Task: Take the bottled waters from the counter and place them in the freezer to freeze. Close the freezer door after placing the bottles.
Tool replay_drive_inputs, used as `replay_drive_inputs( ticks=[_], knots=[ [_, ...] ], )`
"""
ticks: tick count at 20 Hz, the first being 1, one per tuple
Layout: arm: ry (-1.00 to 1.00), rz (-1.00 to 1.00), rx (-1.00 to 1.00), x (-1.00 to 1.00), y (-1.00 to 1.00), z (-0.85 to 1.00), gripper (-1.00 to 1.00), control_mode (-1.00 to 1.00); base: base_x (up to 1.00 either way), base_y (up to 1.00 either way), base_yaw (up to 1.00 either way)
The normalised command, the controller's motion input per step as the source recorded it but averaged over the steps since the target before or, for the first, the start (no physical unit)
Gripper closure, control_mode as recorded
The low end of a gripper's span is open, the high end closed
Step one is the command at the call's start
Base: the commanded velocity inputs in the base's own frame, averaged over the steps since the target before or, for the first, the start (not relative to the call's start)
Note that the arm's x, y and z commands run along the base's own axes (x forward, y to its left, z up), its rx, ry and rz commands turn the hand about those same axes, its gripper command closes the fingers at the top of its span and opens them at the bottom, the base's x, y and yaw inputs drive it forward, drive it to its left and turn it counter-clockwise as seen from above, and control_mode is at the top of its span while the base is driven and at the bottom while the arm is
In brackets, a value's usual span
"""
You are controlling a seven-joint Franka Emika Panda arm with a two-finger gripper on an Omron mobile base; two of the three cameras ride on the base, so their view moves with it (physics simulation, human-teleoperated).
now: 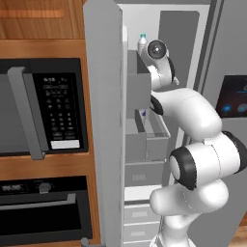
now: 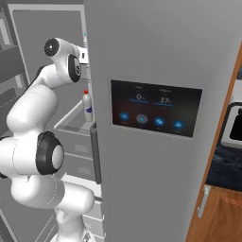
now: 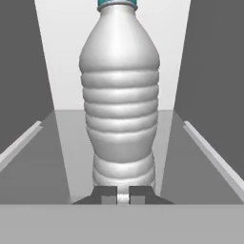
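The clear bottle [image 3: 119, 90] with a teal-edged pale cap stands upright on a grey shelf inside the freezer [image 1: 179, 53], right in front of my gripper [image 3: 123, 195]. The finger tips sit close together at its base, shut, with the wider bottle beyond them. Its top [image 1: 142, 41] pokes up beside my wrist. The whitish bottle [image 2: 87, 107] with the red cap and dark band stands in a lower bin [image 1: 143, 116]. The freezer door [image 1: 103, 120] stands open, edge-on to me. A strip of the black counter [image 2: 226, 163] shows at far right.
The grey door with the dark touch display [image 2: 156, 108] is closed right of the arm. The black-fronted microwave [image 1: 46, 108] and oven [image 1: 43, 207] sit left of the open door. Grey side walls [image 3: 24, 71] flank the shelf. Drawers [image 1: 140, 214] lie below.
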Motion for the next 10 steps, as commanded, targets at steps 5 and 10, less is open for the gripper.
replay_drive_inputs(
  ticks=[5,10],
  knots=[
    [0.0,0.0,0.0,0.0,0.0,-0.02,-1.0,-1.0,0.0,0.0,0.0],
    [0.0,-0.01,0.0,-0.03,0.0,0.0,-1.0,-1.0,0.0,0.0,0.0]
  ],
)
